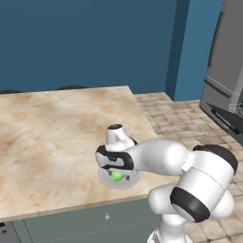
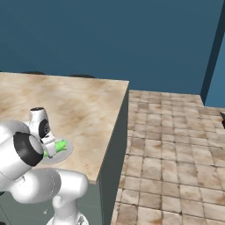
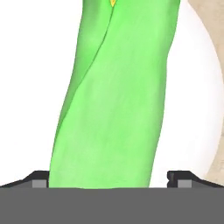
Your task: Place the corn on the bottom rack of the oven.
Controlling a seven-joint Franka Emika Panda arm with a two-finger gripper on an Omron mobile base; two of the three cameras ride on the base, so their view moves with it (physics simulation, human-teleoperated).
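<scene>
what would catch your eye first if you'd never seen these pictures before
The bright green corn stands out first, lying on a white plate near the front edge of the beige stone counter. Next is the white arm bent low over it, its gripper right down at the corn with the jaws apart on either side of the husk. At the far right of the left base view, a grey appliance stands across the tiled floor.

The arm bends low over the counter (image 1: 57, 137), its gripper (image 1: 116, 174) down at a pale plate (image 1: 105, 179) near the counter's front edge. The corn (image 1: 117, 176) shows green on that plate, under the hand.
</scene>
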